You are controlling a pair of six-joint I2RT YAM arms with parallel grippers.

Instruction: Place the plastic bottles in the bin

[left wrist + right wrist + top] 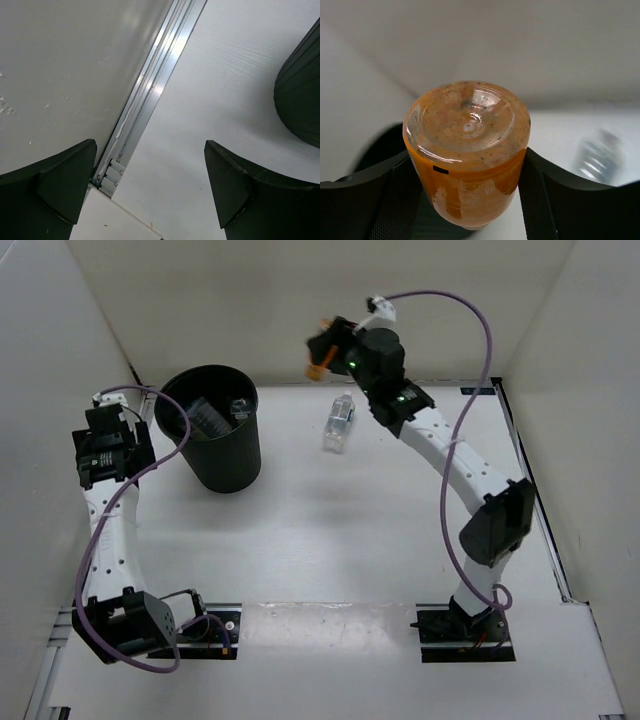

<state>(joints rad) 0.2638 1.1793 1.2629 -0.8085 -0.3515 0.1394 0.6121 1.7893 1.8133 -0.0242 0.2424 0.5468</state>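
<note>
My right gripper (322, 353) is shut on an orange-filled bottle (467, 150), held high near the back wall, right of the black bin (213, 430); its base faces the right wrist camera. The bin's dark shape (375, 150) shows behind the bottle there. The bin holds at least two bottles, a dark ribbed one (208, 417) and a clear one (241, 408). A clear labelled bottle (339, 423) lies on the table right of the bin and shows blurred in the right wrist view (597, 152). My left gripper (150, 190) is open and empty, left of the bin (300, 100).
White walls enclose the table on the left, back and right. An aluminium rail (150, 95) runs along the left wall's base beside my left gripper. The left arm's purple cable (165, 430) loops close to the bin's rim.
</note>
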